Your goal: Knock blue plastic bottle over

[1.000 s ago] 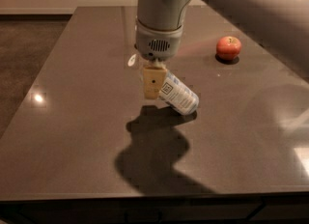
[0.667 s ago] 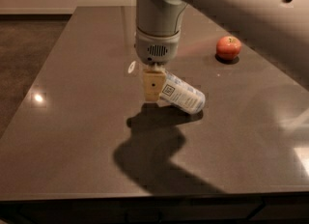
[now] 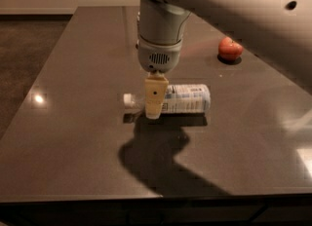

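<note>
Bluish and clear, the blue plastic bottle (image 3: 187,98) is now lying flat on its side near the middle of the desk (image 3: 68,142), where a moment earlier it was leaning at a slant. Its white cap (image 3: 128,100) is pointing toward the left edge. The gripper (image 3: 155,109) is hanging straight down from the arm (image 3: 234,6), its tan tip sitting in front of the bottle's neck end and seemingly touching it. Whether it is open or closed, I cannot tell. A red apple (image 3: 230,48) is resting toward the far right corner.
</note>
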Action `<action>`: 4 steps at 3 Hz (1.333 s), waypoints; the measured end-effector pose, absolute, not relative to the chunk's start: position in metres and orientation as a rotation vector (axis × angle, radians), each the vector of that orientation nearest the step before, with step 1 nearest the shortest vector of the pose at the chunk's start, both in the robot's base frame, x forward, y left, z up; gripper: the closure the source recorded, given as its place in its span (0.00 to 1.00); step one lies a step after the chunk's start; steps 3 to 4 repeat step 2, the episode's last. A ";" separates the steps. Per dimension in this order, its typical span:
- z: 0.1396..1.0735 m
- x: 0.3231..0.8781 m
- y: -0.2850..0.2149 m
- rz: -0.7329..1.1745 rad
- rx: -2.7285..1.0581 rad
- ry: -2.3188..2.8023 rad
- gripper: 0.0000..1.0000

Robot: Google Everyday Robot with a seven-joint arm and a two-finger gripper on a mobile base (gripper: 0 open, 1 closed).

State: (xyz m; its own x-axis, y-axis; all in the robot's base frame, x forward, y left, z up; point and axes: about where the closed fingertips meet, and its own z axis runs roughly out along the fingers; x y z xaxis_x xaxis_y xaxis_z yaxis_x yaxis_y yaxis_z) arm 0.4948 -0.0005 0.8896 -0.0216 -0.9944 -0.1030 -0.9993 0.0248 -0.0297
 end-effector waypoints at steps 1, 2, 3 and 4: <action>0.872 0.478 0.006 0.188 -2.122 2.188 0.00; 0.872 0.478 0.006 0.188 -2.122 2.188 0.00; 0.872 0.478 0.006 0.188 -2.122 2.188 0.00; 0.872 0.478 0.006 0.188 -2.122 2.188 0.00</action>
